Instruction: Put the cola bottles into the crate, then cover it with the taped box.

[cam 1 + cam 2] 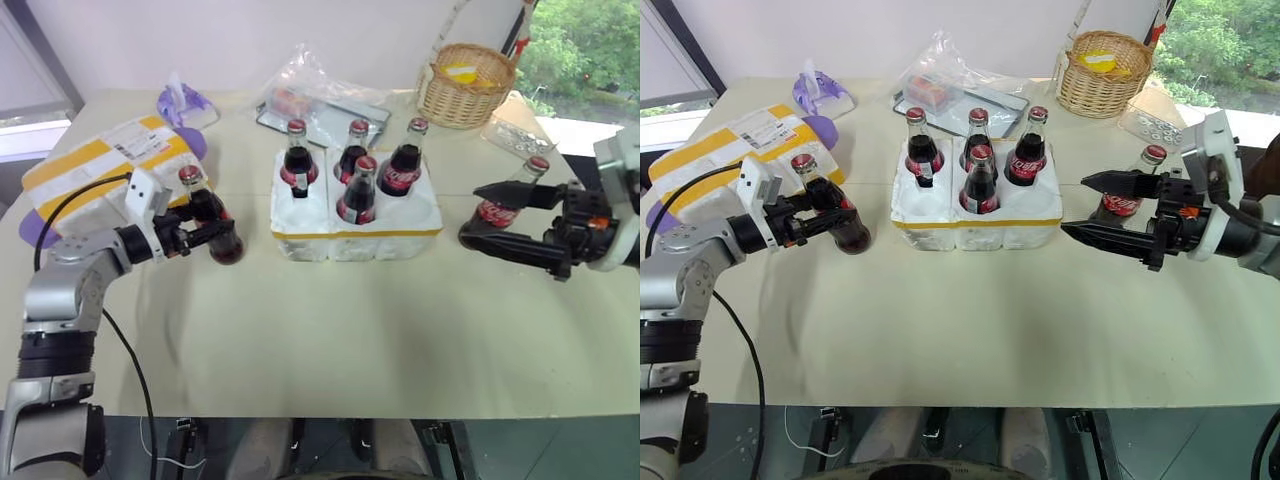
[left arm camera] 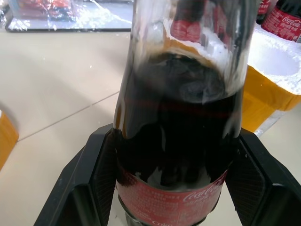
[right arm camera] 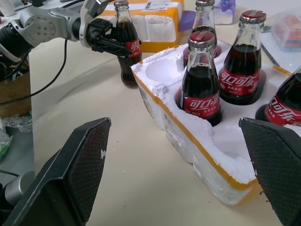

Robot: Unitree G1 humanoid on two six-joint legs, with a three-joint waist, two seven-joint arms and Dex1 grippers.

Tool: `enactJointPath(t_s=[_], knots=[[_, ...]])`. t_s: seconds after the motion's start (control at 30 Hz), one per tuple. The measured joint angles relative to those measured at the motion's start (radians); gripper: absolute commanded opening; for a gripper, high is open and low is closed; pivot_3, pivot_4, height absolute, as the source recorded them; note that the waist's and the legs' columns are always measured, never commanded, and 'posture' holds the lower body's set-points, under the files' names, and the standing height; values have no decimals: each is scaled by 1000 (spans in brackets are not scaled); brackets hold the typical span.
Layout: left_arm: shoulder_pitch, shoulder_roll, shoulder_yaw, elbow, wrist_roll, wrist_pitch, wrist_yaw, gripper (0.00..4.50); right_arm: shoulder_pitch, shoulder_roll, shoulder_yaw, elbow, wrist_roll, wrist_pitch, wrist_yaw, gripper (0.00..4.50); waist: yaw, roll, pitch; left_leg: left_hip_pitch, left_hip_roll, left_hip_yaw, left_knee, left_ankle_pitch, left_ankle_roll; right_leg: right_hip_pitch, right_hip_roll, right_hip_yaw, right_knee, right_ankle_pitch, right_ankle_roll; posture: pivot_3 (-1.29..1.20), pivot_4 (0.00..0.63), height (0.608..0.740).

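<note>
Left eye view is showing wide bare table (image 1: 330, 340) lying in front of the crate (image 1: 355, 235), near the front edge. Four cola bottles (image 1: 357, 190) are standing in its holes, red caps up, dark inside. The left gripper (image 1: 215, 232) is clamping a fifth bottle (image 1: 205, 212) just left of the crate, beside the taped box (image 1: 95, 160). The right gripper (image 1: 1095, 205) is hanging with fingers wide apart around nothing, a sixth bottle (image 1: 1130, 195) standing behind it

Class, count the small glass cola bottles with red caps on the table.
6: four in the white foam crate, one between the left end effector's fingers, one beside the right end effector.
</note>
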Motion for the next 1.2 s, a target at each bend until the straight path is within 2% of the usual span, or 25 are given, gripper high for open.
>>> enactJointPath(t_s=[0.1, 0.23, 0.4, 0.47, 0.57, 0.7, 0.93, 1.17, 1.2], knots=[[-66, 44, 3, -2, -73, 98, -52, 2578, 7, 1, -9, -1, 0, 0, -1, 4500, 3, -1, 1, -2, 0, -1, 1, 0, 0, -1, 0, -1, 0, 0, 0, 0, 150, 740], [-251, 79, 5, 8, -165, 202, -130, 2578, 24, 3, -28, -3, -1, -4, -2, 4500, 3, -1, 1, -7, -1, -1, 3, 0, 0, -4, 0, -2, 0, 0, 0, 0, 150, 740], [-498, 36, -35, 83, -183, 215, -199, 2578, 45, 15, -40, -18, -1, -8, -12, 4500, 0, -1, 1, -7, -1, -1, 3, 0, 0, -4, 1, -2, 1, 0, 1, 0, 150, 740], [-557, -20, -80, 136, -157, 188, -218, 2578, 56, 25, -46, -19, -1, -9, -22, 4500, 0, -1, 1, -6, -1, -1, 3, 1, 0, -3, 1, -2, 1, 0, 1, 0, 150, 740], [-573, -91, -175, 211, -86, 107, -256, 2578, 66, 30, -51, -23, 0, -8, -37, 4500, 0, -1, 1, -6, -1, -1, 3, 1, 0, -3, 1, -2, 1, 0, 1, 0, 150, 740], [-571, -140, -284, 300, 26, -8, -310, 2578, 88, 31, -78, -50, 13, -7, -60, 4500, -4, -1, 1, -9, -1, 0, 3, 2, -1, -7, 1, -1, 1, 0, 1, 0, 150, 740], [-549, -185, -316, 358, 133, -168, -342, 2578, 114, 37, -105, -82, 38, 2, -108, 4500, 3, -1, 1, -12, -1, -1, 4, 1, 0, -9, 0, -1, 2, 1, 1, 0, 150, 740], [-445, -245, -354, 357, 242, -289, -271, 2578, 127, 58, -103, -100, 41, 2, -153, 4500, 0, -1, 1, -12, -1, -1, 4, 1, 0, -9, 0, -1, 2, 1, 1, 0, 150, 740], [-443, -247, -351, 356, 243, -294, -263, 3078, 126, 58, -101, -100, 41, 2, -157, 4500, 1, -1, 1, -12, -1, -1, 4, 1, 0, -9, 0, -1, 2, 1, 1, 0, 150, 740]])
